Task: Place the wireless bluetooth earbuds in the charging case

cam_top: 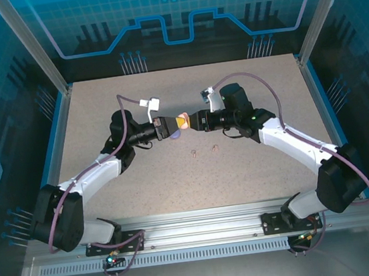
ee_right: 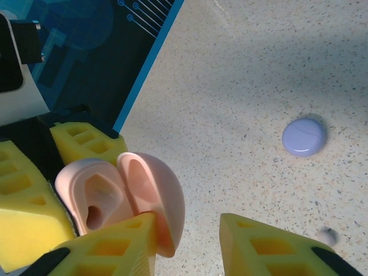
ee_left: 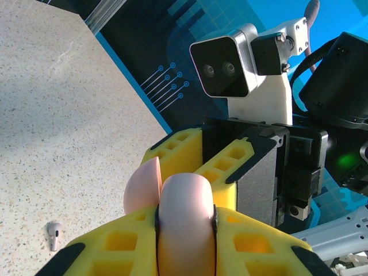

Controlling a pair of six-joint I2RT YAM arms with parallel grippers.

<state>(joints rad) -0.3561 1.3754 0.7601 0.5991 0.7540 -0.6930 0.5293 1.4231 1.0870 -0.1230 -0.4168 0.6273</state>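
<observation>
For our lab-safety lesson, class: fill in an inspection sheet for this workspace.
Surface: speckled tabletop, no spills seen.
Job's things: pinkish case open, held between the arms; two earbuds loose on the table; lilac case closed, lying flat.
Clutter: nothing seen.
Grippers: left gripper shut on the pinkish case; right gripper by its lid, jaws apart.
Cables: purple cables looped along both arms.
Surroundings: blue printed walls.
</observation>
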